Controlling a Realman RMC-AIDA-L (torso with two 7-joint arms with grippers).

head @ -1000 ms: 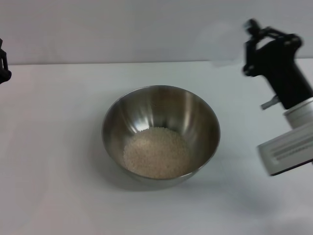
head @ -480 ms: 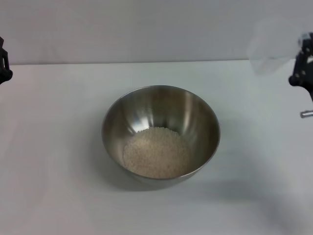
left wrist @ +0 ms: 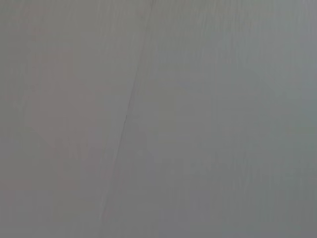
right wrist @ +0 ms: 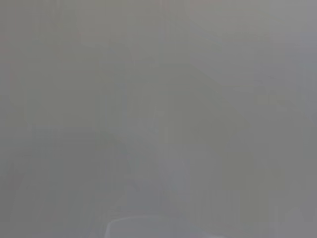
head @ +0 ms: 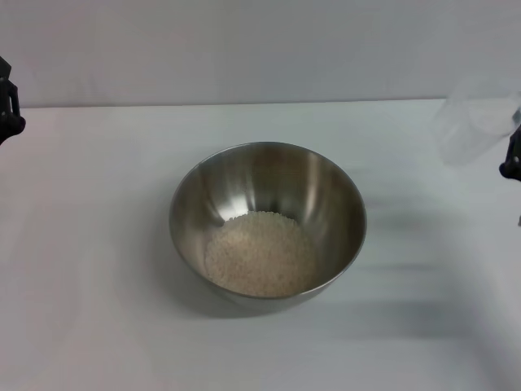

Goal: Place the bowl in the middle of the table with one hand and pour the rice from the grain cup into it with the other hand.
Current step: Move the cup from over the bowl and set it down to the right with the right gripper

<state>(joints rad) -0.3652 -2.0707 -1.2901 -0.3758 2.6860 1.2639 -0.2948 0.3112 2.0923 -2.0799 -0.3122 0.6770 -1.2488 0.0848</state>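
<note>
The steel bowl (head: 267, 221) stands in the middle of the white table (head: 98, 309). A pale mound of rice (head: 260, 254) lies in its bottom. The translucent grain cup (head: 474, 124) hovers blurred at the far right, looking empty, right beside my right gripper (head: 513, 160). Only a black sliver of that gripper shows at the picture's right edge, and it carries the cup. My left gripper (head: 6, 104) is parked at the far left edge, well away from the bowl. Both wrist views show flat grey, with the cup's faint rim at the bottom of the right one.
White tabletop runs all round the bowl, and its back edge (head: 244, 103) meets a plain grey wall. Nothing else stands on the table.
My right arm has swung off to the right and down, almost leaving the head view, taking the grain cup with it. Bowl, rice and left gripper have stayed put.
</note>
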